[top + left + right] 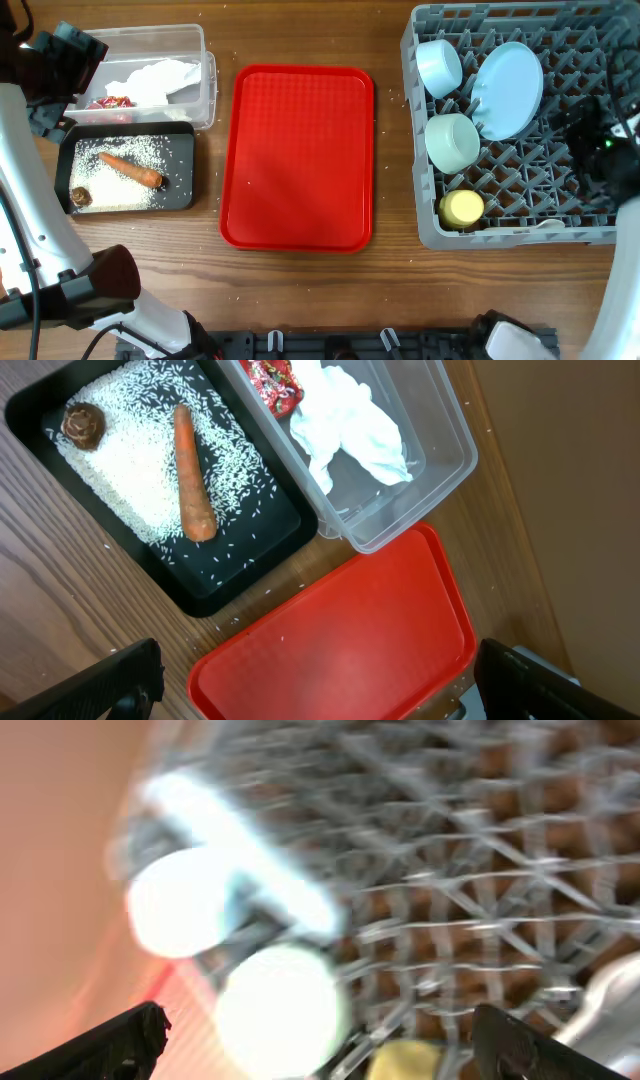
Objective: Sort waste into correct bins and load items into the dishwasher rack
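The grey dishwasher rack (540, 175) at the right holds a pale blue plate (507, 90), two mint bowls (438, 67) (452, 142), a yellow cup (462, 208) and a white spoon (548, 224) at its front edge. My right gripper (600, 145) hovers over the rack, open and empty; its blurred wrist view shows the bowls (280, 1010), the cup (415, 1060) and the rack lattice (480, 870). The clear tub (205, 60) holds a white napkin (350, 425) and a red wrapper (272, 382). The black tray (230, 575) holds rice, an orange stick (193, 475) and a brown lump (83, 423). My left gripper (320, 695) hangs open above the bins.
A flat red serving tray (297, 157) lies bare in the middle of the wooden table, between the bins and the rack. Stray rice grains are scattered on the wood around it. The left arm's base stands at the front left corner.
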Robot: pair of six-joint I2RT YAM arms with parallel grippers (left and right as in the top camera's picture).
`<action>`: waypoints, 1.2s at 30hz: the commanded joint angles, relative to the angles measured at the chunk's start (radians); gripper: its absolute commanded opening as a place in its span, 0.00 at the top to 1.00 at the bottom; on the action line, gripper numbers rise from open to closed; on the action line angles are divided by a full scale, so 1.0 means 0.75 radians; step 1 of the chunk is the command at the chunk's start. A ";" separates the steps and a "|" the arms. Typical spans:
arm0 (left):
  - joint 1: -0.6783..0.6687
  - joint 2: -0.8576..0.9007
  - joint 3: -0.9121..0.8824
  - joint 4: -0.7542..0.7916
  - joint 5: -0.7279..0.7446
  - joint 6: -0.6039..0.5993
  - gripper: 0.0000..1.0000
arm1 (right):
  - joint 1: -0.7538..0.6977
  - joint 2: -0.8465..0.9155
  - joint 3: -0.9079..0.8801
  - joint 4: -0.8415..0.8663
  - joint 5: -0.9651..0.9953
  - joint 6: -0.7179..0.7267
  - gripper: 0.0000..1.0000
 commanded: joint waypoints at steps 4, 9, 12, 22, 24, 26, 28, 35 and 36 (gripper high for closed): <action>0.004 0.003 0.003 -0.001 -0.014 -0.022 0.00 | 0.136 -0.355 0.019 -0.182 -0.281 -0.397 0.00; 0.004 0.003 0.003 -0.001 -0.014 -0.022 0.00 | 0.279 -0.595 0.019 -0.384 -0.307 -0.644 0.00; 0.004 0.003 0.003 -0.001 -0.014 -0.022 0.00 | 0.297 -0.699 0.019 -0.509 -0.289 -0.655 0.00; 0.004 0.003 0.003 -0.001 -0.014 -0.022 0.00 | 0.297 -0.761 0.018 -0.725 -0.168 -0.652 0.00; 0.004 0.003 0.003 -0.001 -0.014 -0.022 0.00 | 0.297 -0.761 0.018 -0.725 -0.168 -0.651 0.00; 0.004 0.003 0.003 -0.001 -0.014 -0.022 0.00 | 0.297 -0.761 0.018 -0.725 -0.168 -0.651 0.00; 0.004 0.003 0.003 -0.001 -0.014 -0.022 0.00 | 0.297 -0.761 0.018 -0.725 -0.168 -0.651 0.00; 0.004 0.003 0.003 -0.001 -0.014 -0.022 0.00 | 0.297 -0.761 0.018 -0.725 -0.168 -0.651 0.00; 0.004 0.003 0.003 -0.001 -0.014 -0.022 0.00 | 0.297 -0.761 0.018 -0.725 -0.168 -0.651 0.00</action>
